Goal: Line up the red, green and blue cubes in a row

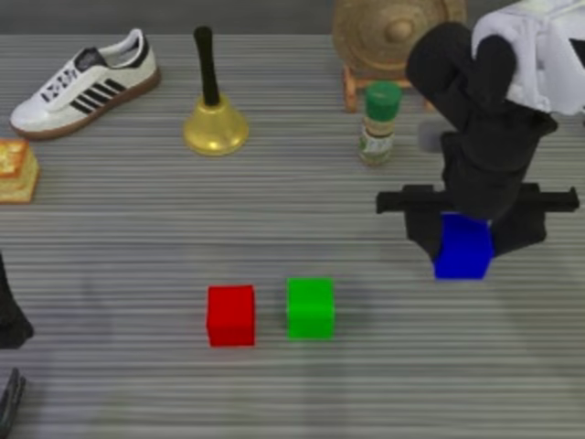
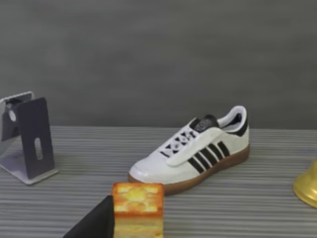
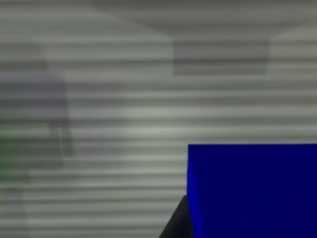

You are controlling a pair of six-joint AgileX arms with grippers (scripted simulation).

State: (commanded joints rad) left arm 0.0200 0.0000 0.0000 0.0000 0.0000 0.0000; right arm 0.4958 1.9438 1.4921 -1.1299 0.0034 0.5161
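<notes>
- The right tool (image 1: 464,240) is seen from above at the right side of the counter, hanging over the blue cube (image 1: 462,247), which sits between its dark fingers; the fingers appear closed against the cube's sides, so the cube is judged to be gripped.
- In the right wrist view the blue cube fills the near corner, with the striped counter (image 3: 124,124) well behind it and a soft shadow on that surface; from this the cube is judged to be lifted clear, though the gap itself cannot be confirmed.
- The right arm is reached in from the far right corner, its black forearm bent downward and the tool pointed straight at the counter.
- The green cube (image 1: 311,308) rests on the counter nearer the front, to the left of the blue cube and apart from it.
- The red cube (image 1: 230,315) rests just beside the green cube, on its left, with a narrow gap; the two are level and already form the start of a row.
- Two of three cubes are judged placed; what is left is for the blue cube to be set down at the right of the green one, in line.
- The left tool (image 1: 11,398) is parked at the front left edge; whether it is open cannot be told.
- At the back stand a green-lidded spice jar (image 1: 378,123), a brass handbell (image 1: 214,117) and a white sneaker (image 1: 87,80).
</notes>
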